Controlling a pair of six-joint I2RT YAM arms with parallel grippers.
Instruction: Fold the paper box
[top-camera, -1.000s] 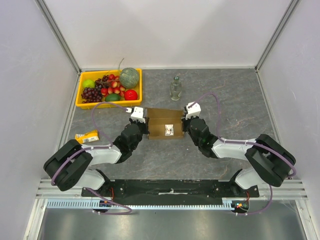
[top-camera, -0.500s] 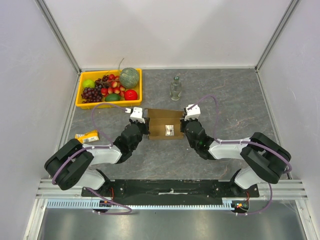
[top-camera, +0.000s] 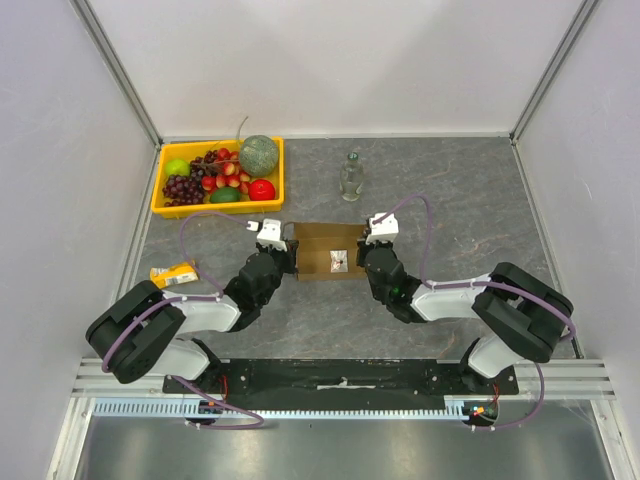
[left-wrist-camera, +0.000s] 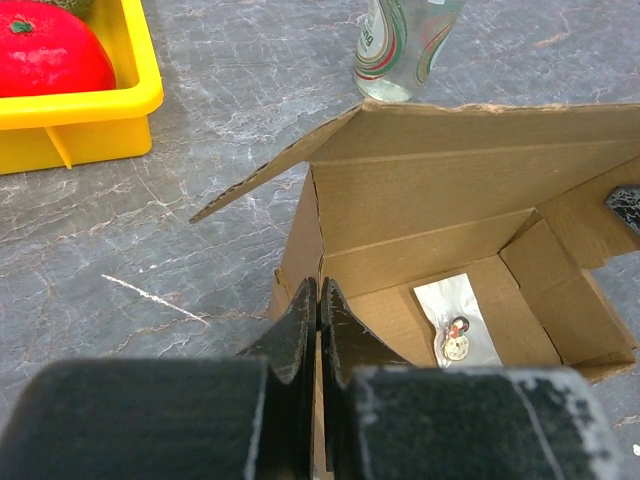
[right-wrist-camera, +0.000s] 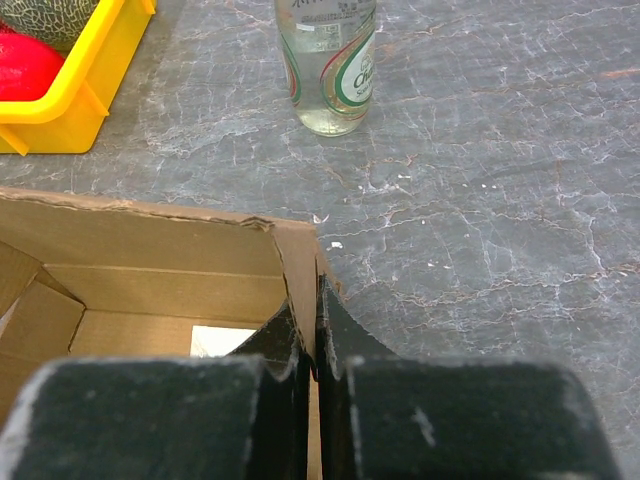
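Top view: the paper box (top-camera: 322, 262) sits open at mid-table (top-camera: 470, 200), a gripper at each end. Left wrist: the left gripper (left-wrist-camera: 318, 300) is pinched tight on the box's side wall. Right wrist: the right gripper (right-wrist-camera: 318, 305) clamps the opposite wall

The surface (top-camera: 450, 200) is dark grey with pale marble-like veins, and light walls close it in on the left, right and far sides. A yellow tray (top-camera: 170, 209) sits in the far left corner. Just right of it, apart from it, a clear glass bottle (top-camera: 350, 177) stands upright near the far wall. A brown cardboard box (top-camera: 320, 250) rests at the middle, nearer than the bottle, with its top open and its far flap raised. A small yellow packet (top-camera: 175, 273) lies flat by the left edge, nearer than the tray and well apart from the box.
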